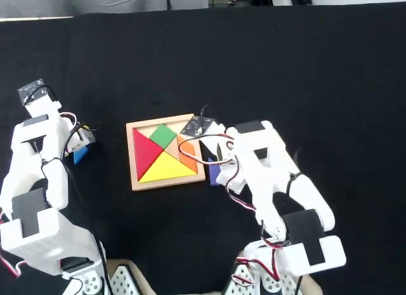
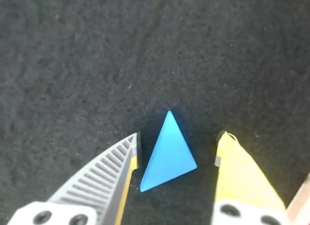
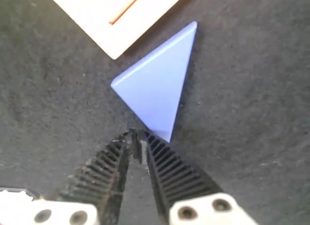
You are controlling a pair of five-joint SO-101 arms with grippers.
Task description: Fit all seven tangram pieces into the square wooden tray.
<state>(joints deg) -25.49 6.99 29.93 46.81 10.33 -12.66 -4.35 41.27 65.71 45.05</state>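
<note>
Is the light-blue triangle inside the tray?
No, the light-blue triangle lies on the black cloth, between the open fingers of the left gripper.

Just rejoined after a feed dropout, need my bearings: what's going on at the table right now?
The left gripper sits open astride a light blue triangle on the black cloth, left of the tray. The right gripper is shut, its tips at a corner of a violet-blue triangle lying just outside the tray's corner. Red, green, yellow and orange pieces are in the tray already.
</note>
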